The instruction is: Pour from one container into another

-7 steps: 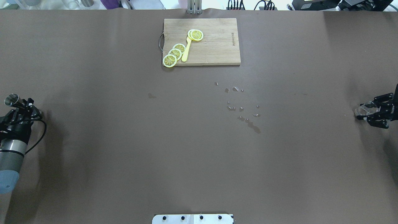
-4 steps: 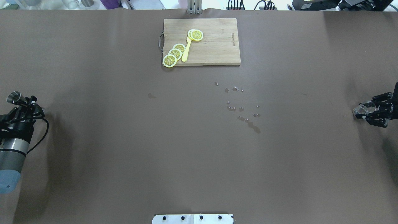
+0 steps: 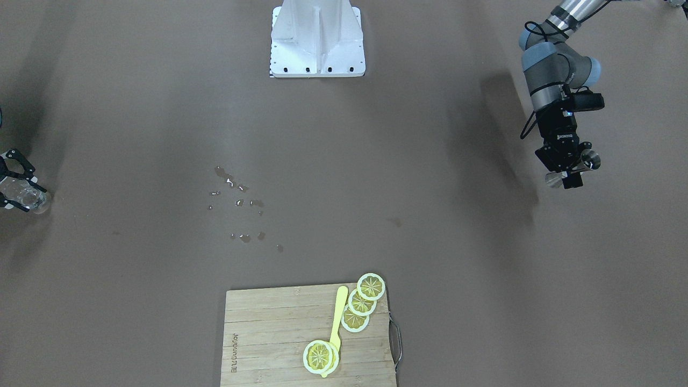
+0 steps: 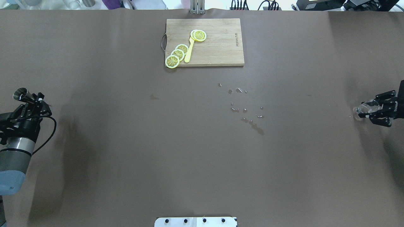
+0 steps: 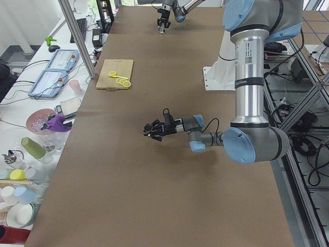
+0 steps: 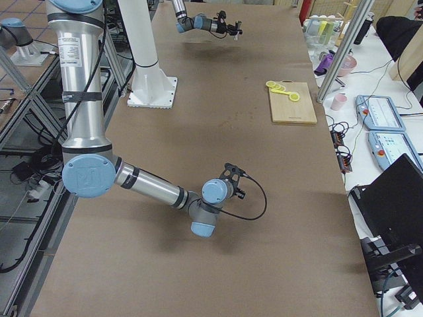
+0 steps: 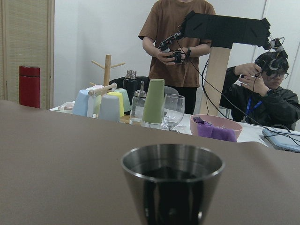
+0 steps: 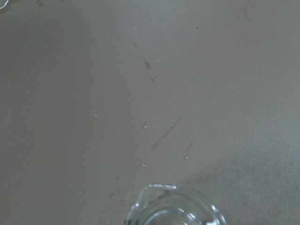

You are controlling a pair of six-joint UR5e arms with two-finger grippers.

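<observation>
My left gripper (image 4: 30, 103) is at the table's far left, shut on a small steel cup (image 4: 19, 94), which it holds above the brown table. The left wrist view shows the steel cup (image 7: 172, 183) upright with a dark inside. In the front-facing view the left gripper (image 3: 565, 164) grips the steel cup (image 3: 590, 159) at its middle. My right gripper (image 4: 368, 109) is at the far right, shut on a clear glass container (image 4: 360, 109). The right wrist view shows only the rim of the glass container (image 8: 173, 208). The glass container (image 3: 24, 198) sits low, near the table.
A wooden cutting board (image 4: 221, 47) with lemon slices (image 4: 176, 54) and a yellow spoon (image 4: 189, 52) lies at the far middle. Water drops (image 4: 244, 110) dot the table's centre. Cups and bottles (image 7: 117, 101) and two people stand beyond the table's far edge.
The left gripper has carried the steel cup away from the robot and slightly toward the centre. The right gripper has shifted the glass container a little toward the centre.
</observation>
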